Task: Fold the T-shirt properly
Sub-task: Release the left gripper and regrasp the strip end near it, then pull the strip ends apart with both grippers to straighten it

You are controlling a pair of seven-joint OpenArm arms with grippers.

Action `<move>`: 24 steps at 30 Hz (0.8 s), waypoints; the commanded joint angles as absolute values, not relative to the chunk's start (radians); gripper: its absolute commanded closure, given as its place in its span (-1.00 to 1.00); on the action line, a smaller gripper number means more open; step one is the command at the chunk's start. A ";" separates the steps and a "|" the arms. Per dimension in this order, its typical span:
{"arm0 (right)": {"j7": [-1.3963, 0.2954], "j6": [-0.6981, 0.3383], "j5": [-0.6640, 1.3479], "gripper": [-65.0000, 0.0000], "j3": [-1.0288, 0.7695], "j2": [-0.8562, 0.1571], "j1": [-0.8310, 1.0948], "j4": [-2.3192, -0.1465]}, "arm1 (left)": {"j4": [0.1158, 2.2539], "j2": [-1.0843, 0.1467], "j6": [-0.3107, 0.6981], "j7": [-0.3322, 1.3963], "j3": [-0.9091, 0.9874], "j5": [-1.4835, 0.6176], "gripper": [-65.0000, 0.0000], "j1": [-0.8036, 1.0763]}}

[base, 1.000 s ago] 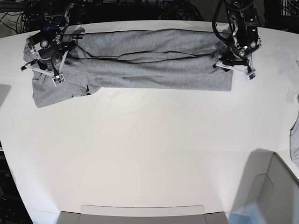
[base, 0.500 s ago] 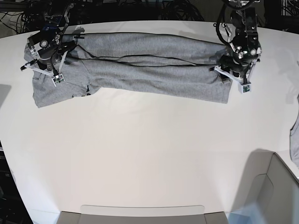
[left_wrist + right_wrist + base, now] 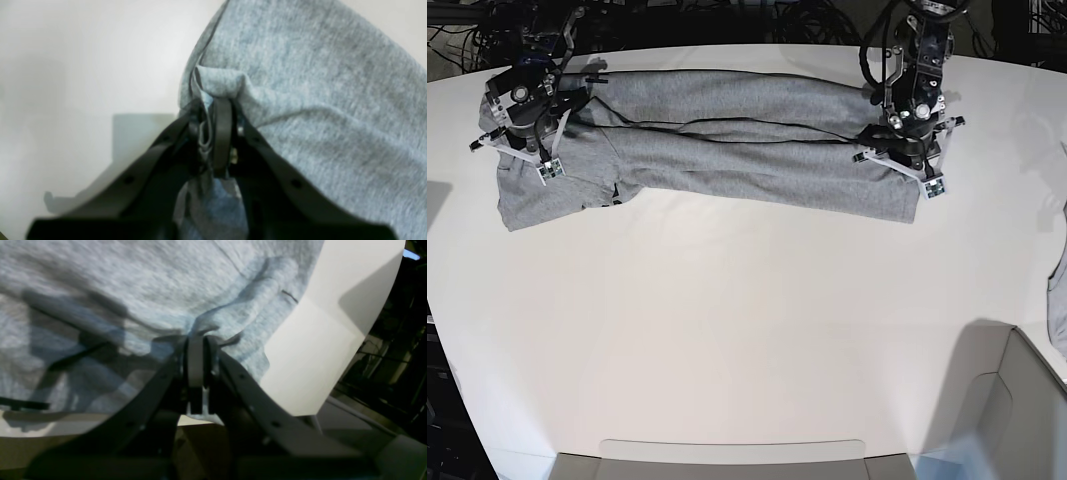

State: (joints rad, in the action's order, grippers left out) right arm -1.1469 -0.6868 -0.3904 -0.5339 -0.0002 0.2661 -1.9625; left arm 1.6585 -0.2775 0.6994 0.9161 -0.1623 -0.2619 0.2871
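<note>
The left gripper (image 3: 213, 110) is squeezed tight on a bunch of grey cloth at 1 end of the T-shirt (image 3: 727, 140). The right gripper (image 3: 196, 340) is squeezed tight on cloth at the other end. So both of the 2 grippers hold the shirt.

The shirt lies as a long strip along the far edge of the desk (image 3: 747, 330), from the far left corner almost to the far right corner. A sleeve sticks out toward the near side at the left end.

To fold it well, I think both grippers should lift and move together, at the same speed. That keeps the cloth flat, so the edges line up without wrinkles.
</note>
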 commanded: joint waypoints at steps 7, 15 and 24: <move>-1.144 -0.698 -0.394 1.00 -0.536 -0.015 0.259 -1.977 | 1.712 -0.262 0.698 1.204 0.071 -0.340 1.00 0.312; -1.144 -0.698 -0.394 1.00 -0.536 -0.012 0.259 -1.977 | 1.842 -0.203 0.698 1.396 0.325 -0.340 1.00 0.242; -1.144 -0.698 -0.394 1.00 -0.538 -0.010 0.259 -1.977 | 1.836 -0.196 0.698 1.396 0.568 -0.338 1.00 0.128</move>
State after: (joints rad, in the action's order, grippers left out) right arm -1.1439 -0.6868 -0.3702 -0.5335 0.0002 0.2657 -1.9621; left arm 1.8210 -0.1802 0.6998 1.4128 0.5617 -0.3519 0.1398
